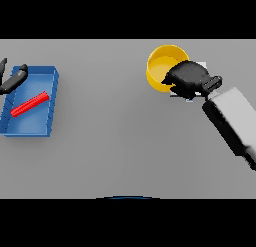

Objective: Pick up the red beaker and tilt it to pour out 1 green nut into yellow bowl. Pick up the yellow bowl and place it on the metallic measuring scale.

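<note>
The yellow bowl point(165, 65) is at the back right of the table. My right hand point(189, 78) covers its near right rim, with the fingers curled round the edge. Just under that hand, only slivers of the metallic scale point(202, 65) show. Whether the bowl rests on the scale or hangs above it cannot be told. The red beaker point(30, 104) lies on its side in a blue tray point(50, 78) at the left. No green nut is visible. My left hand point(14, 80) hangs at the tray's far left corner, fingers relaxed, holding nothing.
The blue tray takes up the left side of the grey table point(120, 136). My right forearm point(232, 121) slants in from the lower right towards the bowl.
</note>
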You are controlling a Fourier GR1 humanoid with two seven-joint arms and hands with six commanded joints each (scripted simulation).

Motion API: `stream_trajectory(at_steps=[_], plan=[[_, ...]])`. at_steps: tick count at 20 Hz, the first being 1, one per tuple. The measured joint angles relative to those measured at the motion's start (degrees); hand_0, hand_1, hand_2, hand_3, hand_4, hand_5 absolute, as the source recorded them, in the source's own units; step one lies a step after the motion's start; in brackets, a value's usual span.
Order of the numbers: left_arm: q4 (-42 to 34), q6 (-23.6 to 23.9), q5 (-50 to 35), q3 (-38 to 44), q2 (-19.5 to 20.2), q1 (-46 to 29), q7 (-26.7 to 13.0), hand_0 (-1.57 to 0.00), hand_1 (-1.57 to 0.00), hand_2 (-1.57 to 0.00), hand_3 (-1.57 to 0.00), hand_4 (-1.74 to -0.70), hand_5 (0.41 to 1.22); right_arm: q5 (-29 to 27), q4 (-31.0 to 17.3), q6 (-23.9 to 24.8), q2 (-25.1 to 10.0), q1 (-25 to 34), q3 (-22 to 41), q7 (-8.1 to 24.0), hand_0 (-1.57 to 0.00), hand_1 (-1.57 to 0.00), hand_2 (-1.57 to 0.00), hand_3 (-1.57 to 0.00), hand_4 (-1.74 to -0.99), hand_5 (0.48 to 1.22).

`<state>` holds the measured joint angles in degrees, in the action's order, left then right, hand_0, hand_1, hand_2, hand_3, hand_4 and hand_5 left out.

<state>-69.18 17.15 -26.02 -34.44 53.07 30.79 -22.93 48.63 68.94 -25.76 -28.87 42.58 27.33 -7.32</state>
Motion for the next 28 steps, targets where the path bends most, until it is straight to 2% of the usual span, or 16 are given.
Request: stream_trajectory(at_steps=[3,5,6,7,9,10,11,12,13,18,20,22,23,24,25,28], plan=[[0.11,-0.17,-0.12,0.37,0.26,0.4,0.09,0.0,0.0,0.0,0.0,-0.74,0.734,1.01,-5.4,3.6,-1.04,0.89,-0.95,-2.18,-1.57,-1.57,-1.55,-1.15,-1.741,1.221],[0.41,-0.44,-0.26,0.43,0.11,1.0,-0.52,0.0,0.0,0.0,0.0,-0.73,0.735,1.24,-9.03,5.75,-0.67,1.78,-1.78,-2.64,-1.57,-1.57,-1.54,-1.15,-1.741,1.221],[-0.12,-0.26,-0.14,0.34,0.75,-0.21,0.11,0.0,0.0,0.0,0.0,-0.73,0.734,1.47,-10.5,6.45,-0.48,2.02,-2.12,-1.75,-1.57,-1.57,-1.54,-1.15,-1.741,1.221],[-1.15,-0.26,-0.21,0.23,1.16,-0.41,-0.2,0.0,0.0,0.0,0.0,-0.72,0.732,1.21,-12.45,6.77,-0.67,2.44,-2.65,-2.59,-1.57,-1.57,-1.52,-1.16,-1.741,1.221],[-1.67,-0.1,-0.16,0.1,1.37,-0.35,-0.85,0.0,0.0,0.0,0.0,-0.72,0.72,1.96,-16.32,8.31,-0.1,2.93,-2.93,-1.96,-1.57,-1.57,-1.49,-1.2,-1.741,1.221],[-0.83,-0.2,-0.19,0.32,1.41,-0.51,-0.76,0.0,0.0,0.0,0.0,-0.72,0.717,2.16,-18.26,9.65,-0.08,2.93,-3.15,-3.38,-1.57,-1.57,-1.47,-1.24,-1.741,1.221],[-0.96,0.14,-0.22,0.44,1.45,-0.61,-0.76,0.0,0.0,0.0,0.0,-0.72,0.714,2.36,-19.9,9.96,0.3,3.62,-3.46,-2.67,-1.57,-1.57,-1.46,-1.27,-1.741,1.221],[-1.23,0.13,-0.41,0.53,1.46,-0.56,-0.78,0.0,0.0,0.0,0.0,-0.73,0.713,2.23,-22.08,10.83,0.3,4.13,-4.01,-3.82,-1.57,-1.57,-1.45,-1.29,-1.741,1.221],[-0.97,0.05,-0.44,0.46,1.09,-0.07,-1.23,0.0,0.0,0.0,0.0,-0.72,0.712,2.24,-23.59,11.19,0.96,4.17,-4.13,-3.57,-1.57,-1.57,-1.44,-1.32,-1.741,1.221],[-1.14,0.04,0.01,0.16,1.14,-0.74,-0.04,0.0,0.0,0.0,0.0,-0.73,0.713,0.94,-28.87,10.68,2.1,5.46,-5.94,-4.6,-1.53,-1.57,-1.38,-1.44,-1.741,1.221],[-1.31,0.35,0.26,-0.28,0.9,-0.64,-1.11,0.0,0.0,0.0,0.0,-0.73,0.712,0.89,-30.21,10.56,3.01,5.76,-6.16,-4.18,-1.42,-1.57,-1.36,-1.49,-1.741,1.221],[-1.3,0.32,0.1,-0.14,0.88,-0.79,-0.81,0.0,0.0,0.0,0.0,-0.73,0.715,1.02,-30.76,10.41,3.11,5.75,-6.13,-4.51,-1.4,-1.57,-1.39,-1.36,-1.741,1.221],[-0.85,-0.02,0.16,-0.13,0.93,-0.59,-0.92,0.0,0.0,0.0,0.0,-0.73,0.717,1.03,-31.0,10.03,2.96,5.67,-6.1,-4.6,-1.33,-1.46,-1.42,-1.2,-1.741,1.221],[-0.75,-0.18,-0.07,0.07,0.88,-0.4,-0.87,0.0,0.0,0.0,0.0,-0.73,0.72,0.87,-31.53,9.6,2.98,6.14,-6.36,-4.82,-1.13,-1.32,-1.33,-1.06,-1.701,1.221],[-0.5,-0.27,0.06,-0.05,0.66,-0.15,-1.06,0.0,0.0,0.0,0.0,-0.73,0.723,0.43,-31.16,9.52,2.66,5.34,-6.68,-6.53,-0.9,-1.15,-1.19,-0.94,-1.66,1.143],[0.22,-0.25,-0.01,0.02,-0.02,0.13,-0.84,0.0,0.0,0.0,0.0,-0.73,0.723,-0.17,-31.02,7.57,3.06,5.94,-7.33,-3.76,-0.46,-0.7,-0.8,-0.67,-1.563,0.971]])
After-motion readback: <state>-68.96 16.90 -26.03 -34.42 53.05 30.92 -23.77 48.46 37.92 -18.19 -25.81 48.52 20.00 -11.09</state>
